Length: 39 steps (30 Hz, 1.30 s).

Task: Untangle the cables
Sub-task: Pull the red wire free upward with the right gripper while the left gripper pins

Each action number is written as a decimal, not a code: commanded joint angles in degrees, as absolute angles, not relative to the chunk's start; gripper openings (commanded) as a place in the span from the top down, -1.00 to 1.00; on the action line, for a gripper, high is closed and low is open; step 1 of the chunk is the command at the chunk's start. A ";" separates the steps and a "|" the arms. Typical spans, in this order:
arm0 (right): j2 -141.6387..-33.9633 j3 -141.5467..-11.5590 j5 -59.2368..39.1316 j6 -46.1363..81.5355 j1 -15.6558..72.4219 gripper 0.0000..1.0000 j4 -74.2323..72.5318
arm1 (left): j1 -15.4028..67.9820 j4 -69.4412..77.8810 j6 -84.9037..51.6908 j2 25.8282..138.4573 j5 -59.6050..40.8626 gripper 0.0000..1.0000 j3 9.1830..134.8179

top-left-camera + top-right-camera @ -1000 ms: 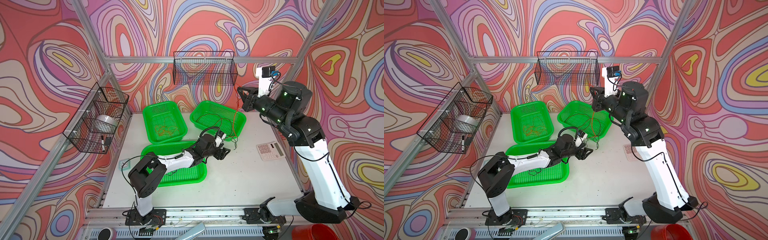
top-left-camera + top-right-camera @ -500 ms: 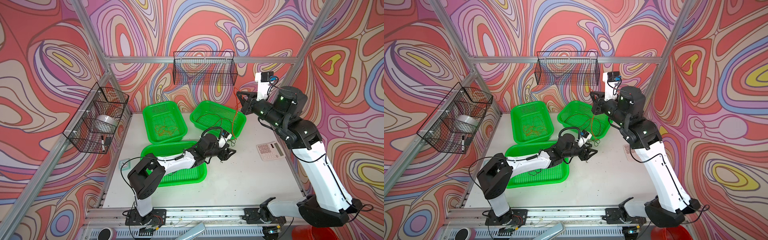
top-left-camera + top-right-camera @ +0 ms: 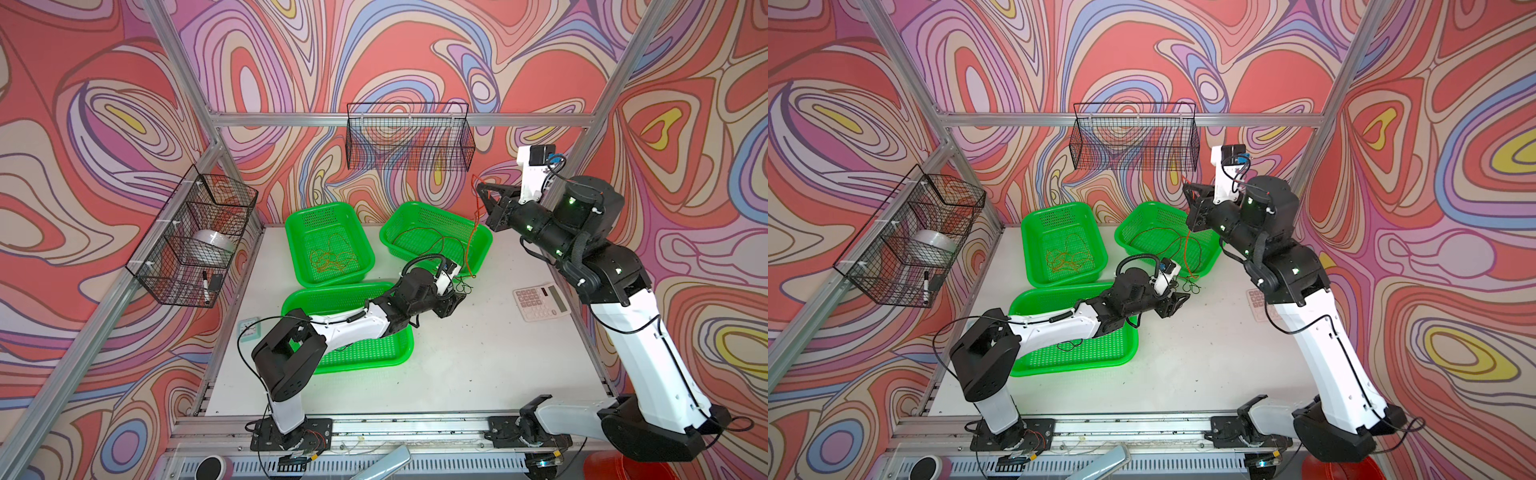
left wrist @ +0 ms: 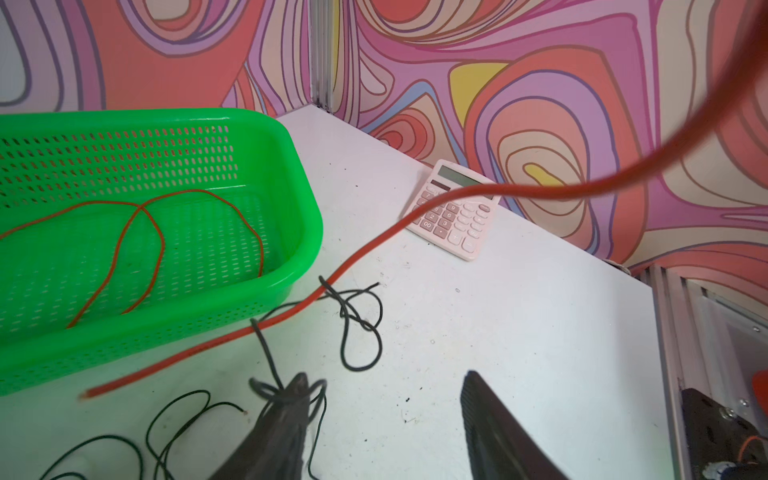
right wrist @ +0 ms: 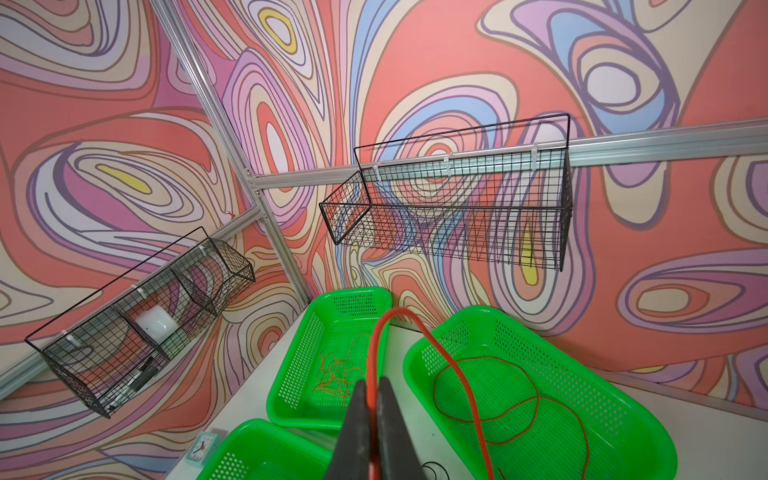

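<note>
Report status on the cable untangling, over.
Right gripper shut on red cable, raised high. Left gripper open, above the table, black cable looped round one finger. The two cables cross beside the knot.

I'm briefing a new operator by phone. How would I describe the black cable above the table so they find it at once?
On the white table, find the back right green basket. Just off its near corner, by the open left gripper, hangs the black cable in knotted loops. Unlike the red cable rising to the right gripper, it is thin, black and hanging above the table.
</note>
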State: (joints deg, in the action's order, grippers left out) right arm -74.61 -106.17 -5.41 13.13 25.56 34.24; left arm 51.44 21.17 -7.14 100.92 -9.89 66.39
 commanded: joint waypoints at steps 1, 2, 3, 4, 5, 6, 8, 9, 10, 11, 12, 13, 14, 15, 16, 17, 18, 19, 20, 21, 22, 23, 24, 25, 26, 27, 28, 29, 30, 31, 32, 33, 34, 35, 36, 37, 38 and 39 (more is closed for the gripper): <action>-75.18 -107.63 -7.12 12.48 25.35 1.00 34.29 | 51.69 22.10 -1.61 97.74 -6.38 0.02 66.57; -75.23 -107.65 -7.29 12.48 25.40 1.00 34.28 | 51.68 21.71 -0.59 97.82 -6.11 0.03 66.95; -75.25 -107.72 -7.38 12.39 25.39 1.00 34.28 | 51.73 22.07 0.24 98.11 -6.19 -0.02 67.21; -75.32 -107.86 -7.60 12.39 25.39 1.00 34.28 | 51.71 22.39 0.94 98.53 -6.64 -0.14 67.65; -75.41 -108.02 -7.98 12.39 25.39 1.00 34.28 | 51.68 22.66 1.74 99.17 -7.33 -0.29 68.30; -75.48 -108.10 -8.45 12.38 25.39 1.00 34.23 | 51.71 22.92 2.06 99.98 -7.83 -0.36 69.11; -75.61 -108.41 -9.69 12.60 25.33 1.00 34.02 | 51.73 21.85 3.49 102.39 -9.13 -0.43 72.01; -75.73 -108.68 -10.14 12.78 25.35 1.00 34.01 | 51.73 21.16 3.76 103.53 -8.88 -0.46 73.35; -75.81 -108.80 -10.57 12.83 25.38 1.00 34.08 | 51.70 20.64 3.95 104.81 -8.39 -0.48 74.79; -75.84 -109.07 -11.09 12.92 25.35 1.00 34.18 | 51.73 20.54 4.18 106.00 -7.62 -0.49 75.87; -75.94 -109.33 -11.34 12.92 25.36 1.00 34.35 | 51.60 20.61 4.18 106.95 -6.84 -0.50 76.73; -75.97 -109.55 -11.59 13.01 25.36 1.00 34.54 | 51.51 20.68 4.05 108.01 -6.47 -0.49 77.69; -75.85 -109.75 -11.84 13.01 25.39 1.00 34.63 | 51.29 20.35 3.81 109.28 -6.35 -0.46 78.88; -75.93 -110.06 -12.06 13.05 25.34 1.00 34.70 | 51.08 19.71 3.48 110.40 -6.33 -0.42 79.97; -75.85 -110.36 -12.20 13.04 25.33 1.00 34.72 | 50.76 19.05 2.81 111.92 -6.51 -0.37 81.08; -75.93 -110.84 -12.37 13.01 25.40 1.00 34.72 | 50.32 18.81 1.83 113.13 -7.12 -0.29 81.77; -75.86 -111.25 -12.35 13.01 25.39 1.00 34.79 | 49.94 18.87 0.63 114.09 -7.64 -0.20 82.07; -75.91 -111.98 -12.31 12.76 25.32 1.00 34.91 | 49.48 19.19 -0.92 114.99 -8.49 -0.09 82.13; -76.10 -113.01 -12.11 12.42 25.37 1.00 35.33 | 48.87 19.46 -2.42 115.79 -9.07 0.03 82.09; -76.19 -114.11 -11.52 12.03 25.33 1.00 35.76 | 48.56 19.51 -3.68 116.44 -9.29 0.14 81.93; -76.42 -115.14 -10.75 11.31 25.39 1.00 36.46 | 48.26 19.36 -4.54 117.16 -9.52 0.25 81.71; -76.83 -116.52 -9.77 10.34 25.32 1.00 37.19 | 48.03 19.25 -5.21 117.80 -9.64 0.36 81.36; -77.19 -117.70 -8.71 9.33 25.33 1.00 37.97 | 47.90 19.25 -5.83 118.32 -10.06 0.45 80.95; -77.64 -119.37 -7.57 8.33 25.27 1.00 38.88 | 47.83 19.08 -6.28 118.82 -10.72 0.53 80.49; -78.17 -121.09 -6.55 7.20 25.25 1.00 39.80 | 47.89 18.69 -6.82 119.27 -10.98 0.59 80.02; -78.52 -122.13 -5.88 6.28 25.15 1.00 40.15 | 47.86 18.47 -7.22 119.63 -11.35 0.64 79.62; -79.07 -123.51 -5.36 5.57 25.16 1.00 40.38 | 47.83 18.16 -7.63 120.02 -11.76 0.67 79.06; -79.61 -124.99 -4.81 4.90 25.13 1.00 40.65 | 47.85 17.83 -8.18 120.52 -11.78 0.68 78.58; -80.16 -126.40 -4.26 4.16 25.07 1.00 41.04 | 47.82 17.60 -8.64 120.82 -11.78 0.68 78.05; -80.91 -128.46 -3.88 3.46 25.02 1.00 41.59 | 47.85 17.48 -9.07 121.09 -11.73 0.69 77.31; -81.73 -130.05 -3.35 2.68 25.05 1.00 42.23 | 47.87 17.48 -9.65 121.36 -11.61 0.69 76.60; -82.31 -131.66 -2.98 2.06 25.02 1.00 42.59 | 47.83 17.49 -10.05 121.54 -11.62 0.68 75.96; -82.97 -133.22 -2.70 1.38 24.90 1.00 42.87 | 47.89 17.47 -10.54 121.64 -11.70 0.67 75.32; -83.38 -134.26 -2.39 0.82 24.87 1.00 42.89 | 47.82 17.55 -11.07 121.73 -11.70 0.66 74.79; -83.83 -135.39 -2.12 0.34 24.87 1.00 42.90 | 47.87 17.49 -11.53 121.82 -11.75 0.66 74.40; -84.14 -136.13 -1.96 -0.10 24.87 1.00 43.00 | 47.85 17.55 -11.97 121.82 -11.76 0.65 73.82; -84.41 -136.61 -1.70 -0.47 24.92 1.00 42.90 | 47.89 17.53 -12.19 121.88 -11.85 0.63 73.54; -84.50 -136.84 -1.29 -0.96 24.88 1.00 42.80 | 47.82 17.34 -12.42 121.84 -11.93 0.59 73.32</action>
